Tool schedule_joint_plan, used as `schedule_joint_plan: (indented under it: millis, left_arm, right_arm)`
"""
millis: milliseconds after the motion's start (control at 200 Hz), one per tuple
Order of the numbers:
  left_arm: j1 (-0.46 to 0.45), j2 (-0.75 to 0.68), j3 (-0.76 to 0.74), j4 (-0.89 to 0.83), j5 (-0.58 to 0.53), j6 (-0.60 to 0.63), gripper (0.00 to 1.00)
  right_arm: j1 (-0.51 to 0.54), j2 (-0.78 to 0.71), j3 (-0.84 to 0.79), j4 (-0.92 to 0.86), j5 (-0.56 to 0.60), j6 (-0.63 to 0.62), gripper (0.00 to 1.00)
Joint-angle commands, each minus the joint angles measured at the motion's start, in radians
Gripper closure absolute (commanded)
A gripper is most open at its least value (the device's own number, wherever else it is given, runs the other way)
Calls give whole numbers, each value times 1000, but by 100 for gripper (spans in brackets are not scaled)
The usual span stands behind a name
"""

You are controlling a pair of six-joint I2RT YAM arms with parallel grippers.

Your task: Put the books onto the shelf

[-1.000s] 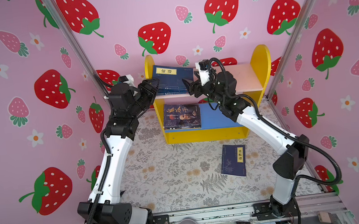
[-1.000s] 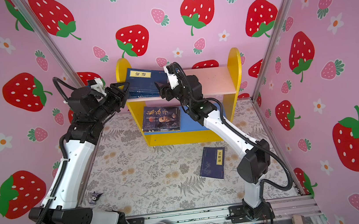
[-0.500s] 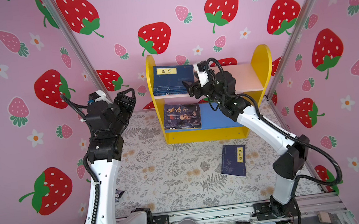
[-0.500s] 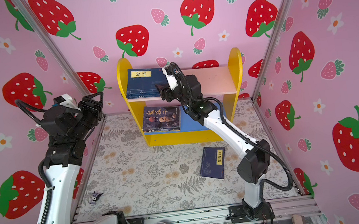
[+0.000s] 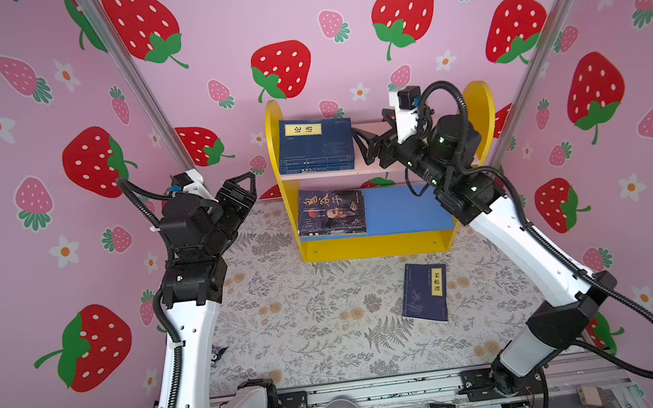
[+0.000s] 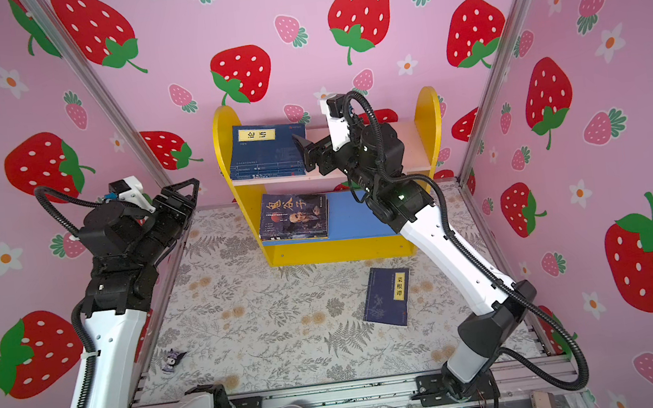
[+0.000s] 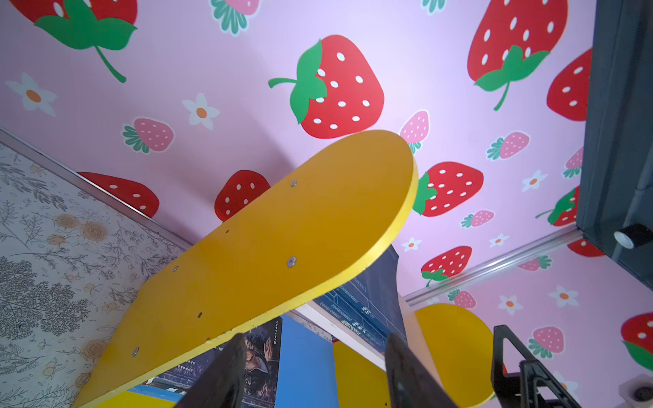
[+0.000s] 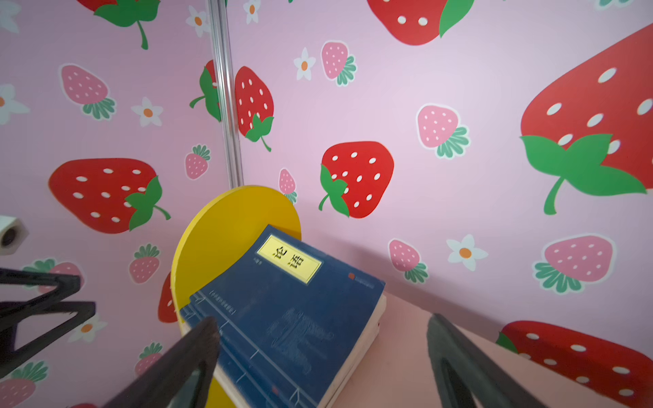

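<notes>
Right claw [image 5: 364,148] spread wide, empty, beside the shelf's [image 5: 480,99] navy book stack [image 5: 316,147]; left claw [image 5: 245,187] parted, empty; floral surface [image 5: 308,312], strawberry walls [image 5: 335,3].

Robot test booth, strawberry-print wall panels [image 5: 335,3], aluminium corner posts [image 5: 143,96], arms [image 5: 190,346] on rail [image 5: 379,391]

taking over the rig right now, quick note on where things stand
Left pincer: open, empty, off the left side of the shelf.
Right pincer: open, empty, over the pink upper board beside the navy stack.
Done: the navy stack lies flat at the left end of the pink upper board. The portrait-cover book lies on the blue lower board, seemingly atop others.
Left: one navy book lies on the floral mat in front of the shelf, nearer the right arm. It is probably the next pick.
</notes>
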Motion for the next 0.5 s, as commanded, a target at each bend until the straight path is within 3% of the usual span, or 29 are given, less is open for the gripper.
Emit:
schedule_joint_plan:
  millis: [0, 145, 255, 380, 495]
  left_arm:
    - [-55, -27, -49, -55, 70, 134, 30]
    - [-235, -64, -232, -81, -20, 199, 24]
    - [-362, -35, -409, 31, -11, 158, 18]
    - [-541, 54, -523, 132, -77, 143, 10]
    - [-701, 193, -508, 170, -123, 165, 8]
  right_arm:
    - [2, -122, -231, -15, -80, 82, 0]
    - [3, -349, -575, -10, 36, 170, 0]
    - [3, -496, -772, -90, 156, 259, 1]
    - [0, -569, -947, -163, 297, 362, 3]
    - [-29, -564, -1079, -184, 360, 443, 6]
